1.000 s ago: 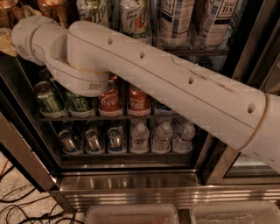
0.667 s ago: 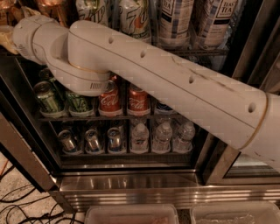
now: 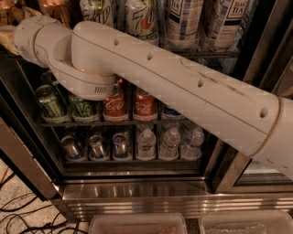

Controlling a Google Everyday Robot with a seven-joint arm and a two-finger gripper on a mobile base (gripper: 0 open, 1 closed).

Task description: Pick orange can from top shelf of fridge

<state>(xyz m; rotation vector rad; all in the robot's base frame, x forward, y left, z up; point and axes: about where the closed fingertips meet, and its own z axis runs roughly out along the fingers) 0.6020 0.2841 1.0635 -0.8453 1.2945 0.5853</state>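
The fridge [image 3: 137,196] stands open in front of me, with a stainless-steel base and a dark inside. A copper-orange can [image 3: 56,8] stands at the far left of the top shelf [image 3: 208,54], cut off by the frame's upper edge. My white arm [image 3: 174,87] reaches from the lower right up to the upper left, across the shelves. Its wrist [image 3: 32,39] ends just below and left of the orange can. Only a tan tip of the gripper [image 3: 6,37] shows at the left edge, at top-shelf height.
7UP cans [image 3: 137,18] and tall tea cans [image 3: 183,23] fill the rest of the top shelf. Green cans [image 3: 48,103] and red Coca-Cola cans [image 3: 114,104] sit one rack down, water bottles [image 3: 170,141] below. Cables [image 3: 18,210] lie on the floor at left, plastic bins [image 3: 137,224] at the bottom.
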